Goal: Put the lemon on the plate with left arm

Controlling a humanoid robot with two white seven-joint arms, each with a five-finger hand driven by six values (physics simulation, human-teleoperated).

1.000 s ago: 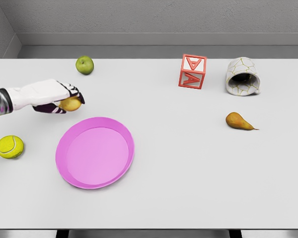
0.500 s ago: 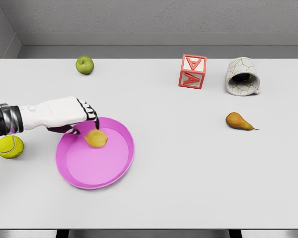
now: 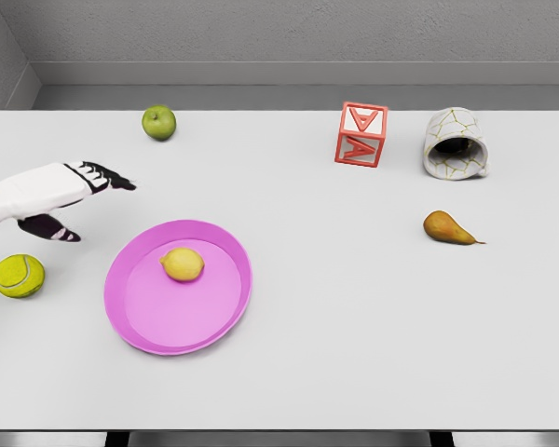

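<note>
The fingers (image 3: 107, 177) of the left hand (image 3: 61, 191) are lying stretched out and apart, gripping nothing, with the dark thumb hanging loose beneath the palm. The hand is hovering over bare table (image 3: 354, 326) to the upper left of the plate (image 3: 135, 326), clear of its rim, while its white forearm is running off the left edge. The right arm is not showing anywhere.

The lemon (image 3: 183, 264) is sitting inside the pink plate, a little above its middle, touching no finger. To my eye the job is looking finished: fruit delivered, hand free, and nothing remaining but parking the arm.

The lemon is looking dull yellow, oval, with a small nub at one end. The plate is appearing round, glossy and shallow, its rim raised slightly. Beside the hand, a fuzzy yellow-green tennis ball (image 3: 19, 276) is resting near the table's left edge. A smooth green apple (image 3: 158, 122) is standing at the far side. A red letter block (image 3: 361, 134) with open-framed faces is sitting just left of a tipped white mug (image 3: 455, 143) veined with gold cracks, and a brownish pear (image 3: 449, 228) is lying on its side below them.
</note>
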